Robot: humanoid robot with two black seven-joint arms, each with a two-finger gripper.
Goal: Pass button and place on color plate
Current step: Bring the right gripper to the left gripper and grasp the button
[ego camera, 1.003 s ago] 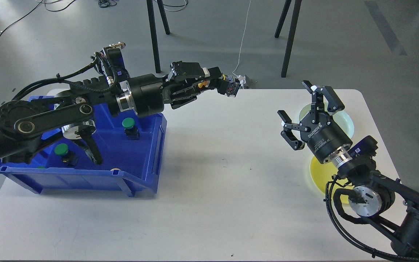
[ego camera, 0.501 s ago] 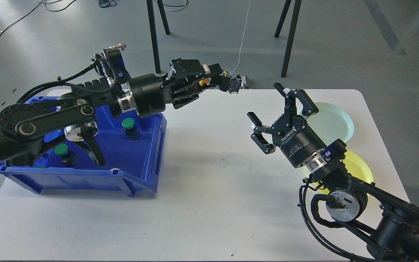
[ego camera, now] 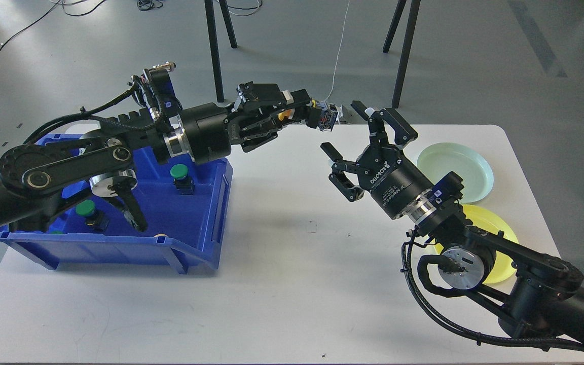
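The left gripper (ego camera: 299,109) was stretched out above the far edge of the white tabletop (ego camera: 282,284), and its jaws were pinching a button (ego camera: 325,116), a small dark unit with a yellow cap partly visible between the fingers. The button was held in the air, clear of the tabletop. The right gripper (ego camera: 360,147) stood just beside it, a little lower and to the right, with its jaws spread wide and turned toward the button, but not touching it.

On the left of the tabletop sat a blue bin (ego camera: 216,203). Inside it stood two more buttons with green caps, one (ego camera: 183,177) near the right wall and one (ego camera: 89,213) near the front wall, partly behind the left arm.

On the right side lay two plates close to each other: a pale green plate (ego camera: 467,165) farther back and a yellow plate (ego camera: 500,238) nearer, which the right arm partly covered. Both plates carried nothing
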